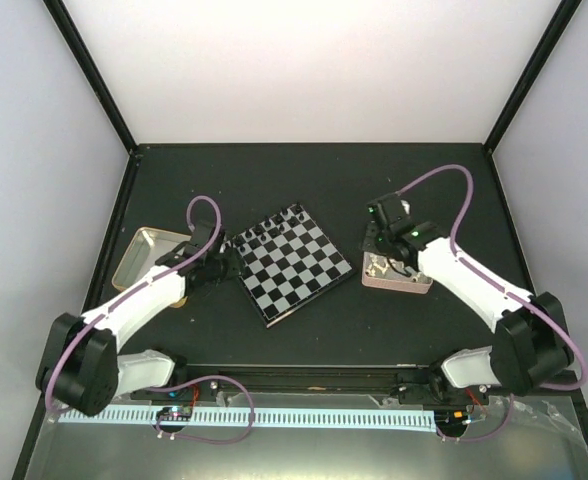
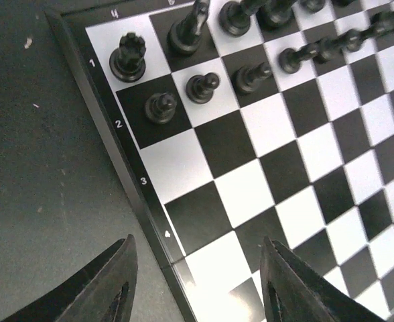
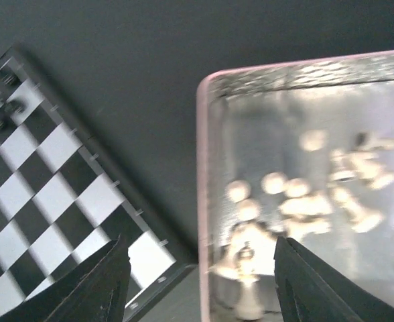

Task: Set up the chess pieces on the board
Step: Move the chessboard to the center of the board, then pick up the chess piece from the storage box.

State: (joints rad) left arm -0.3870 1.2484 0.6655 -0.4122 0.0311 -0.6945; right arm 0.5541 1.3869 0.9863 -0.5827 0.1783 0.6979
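Dark table (image 1: 324, 180), white walls all round. The board (image 1: 292, 262) sits mid-table, turned corner-on to the arms. The black pieces (image 2: 204, 86) stand in two rows along its far-left edge; the other squares look bare. The white pieces (image 3: 297, 201) are heaped in the pink tray (image 3: 204, 174), just right of the board.

Key relation: the right claw (image 3: 200, 243) hangs over the tray's near-left corner, so the whites lie just ahead and slightly right of it, with the board off to its left. The right arm is much the nearer to them. One white (image 3: 249, 298) seems to stand upright close below, between the finger lines, not gripped.

Right claw is released, nothing in it. Left claw (image 2: 198, 241) is also spread and empty, hovering over the board's left rim, the blacks ahead of it.

Hard to read: the right wrist view is blurred, so piece types and which way the lying ones point can't be told. In the top view the claw covers part of the tray.
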